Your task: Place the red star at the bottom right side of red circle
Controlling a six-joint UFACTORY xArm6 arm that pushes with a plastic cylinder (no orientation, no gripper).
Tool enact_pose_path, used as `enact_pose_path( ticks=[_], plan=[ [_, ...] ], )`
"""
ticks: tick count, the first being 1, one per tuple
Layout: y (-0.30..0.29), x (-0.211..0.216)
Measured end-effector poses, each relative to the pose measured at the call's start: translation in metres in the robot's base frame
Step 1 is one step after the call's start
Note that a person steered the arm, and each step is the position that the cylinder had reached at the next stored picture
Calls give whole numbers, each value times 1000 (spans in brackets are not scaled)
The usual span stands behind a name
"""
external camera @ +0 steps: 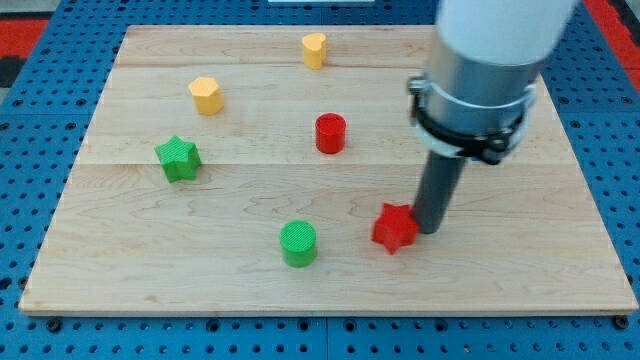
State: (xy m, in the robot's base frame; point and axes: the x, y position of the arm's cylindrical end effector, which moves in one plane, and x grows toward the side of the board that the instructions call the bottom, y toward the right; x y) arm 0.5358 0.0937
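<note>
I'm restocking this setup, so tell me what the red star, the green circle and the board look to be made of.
Red star: probably plastic, matte; fine ridged texture hints at 3D printing. Green circle: likely the same, with fine lines across its top. Board: light wood, smooth, with visible grain and plank seams. My tip sits against the star's right side.

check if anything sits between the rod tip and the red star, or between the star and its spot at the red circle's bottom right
Nothing visible: my tip stands against the red star on its right, with bare board up to the red circle.

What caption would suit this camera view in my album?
My tip touches the red star from the view's right, below the red circle.
</note>
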Motion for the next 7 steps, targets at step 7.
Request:
enact_pose_path(
  ticks=[7],
  plan=[
    [-57, -77]
  ],
)
